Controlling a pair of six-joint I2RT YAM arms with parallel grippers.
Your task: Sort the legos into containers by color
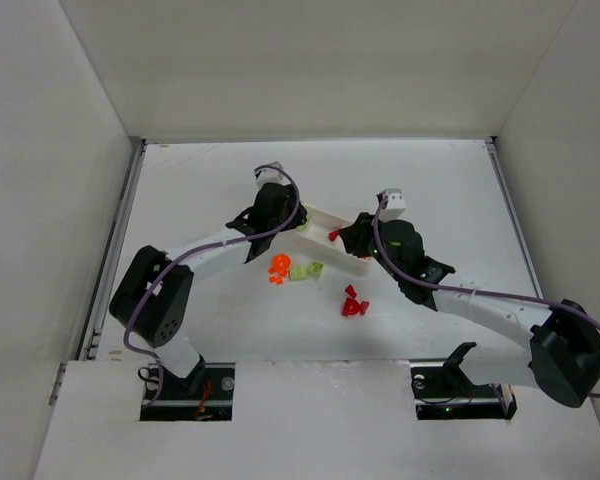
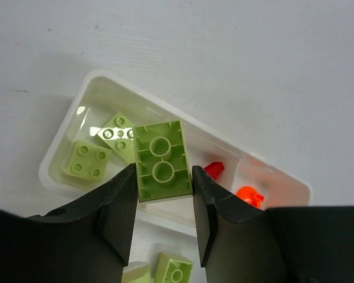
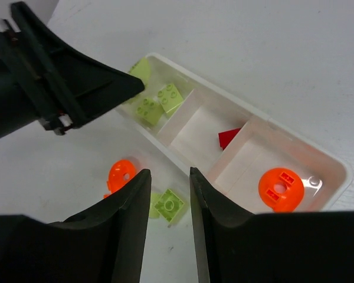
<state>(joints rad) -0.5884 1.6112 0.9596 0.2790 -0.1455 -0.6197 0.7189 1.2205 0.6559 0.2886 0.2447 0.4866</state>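
Note:
My left gripper (image 2: 163,170) is shut on a yellow-green block (image 2: 160,158), holding it over the end compartment of the white tray (image 2: 65,138). Two yellow-green blocks (image 2: 87,160) lie in that compartment. The middle one holds a red piece (image 2: 214,168), the far one an orange piece (image 2: 249,196). My right gripper (image 3: 168,174) is open and empty, well above the table beside the tray (image 3: 336,171), with a yellow-green block (image 3: 169,203) between its fingers' lines. An orange piece (image 3: 122,173) lies just left of it. The top view shows both grippers, left (image 1: 278,222) and right (image 1: 348,238), at the tray (image 1: 320,222).
Loose on the table in front of the tray are orange pieces (image 1: 278,268), yellow-green blocks (image 1: 307,270) and red pieces (image 1: 355,303). White walls enclose the table on three sides. The left arm's fingers (image 3: 76,82) reach into the right wrist view at upper left.

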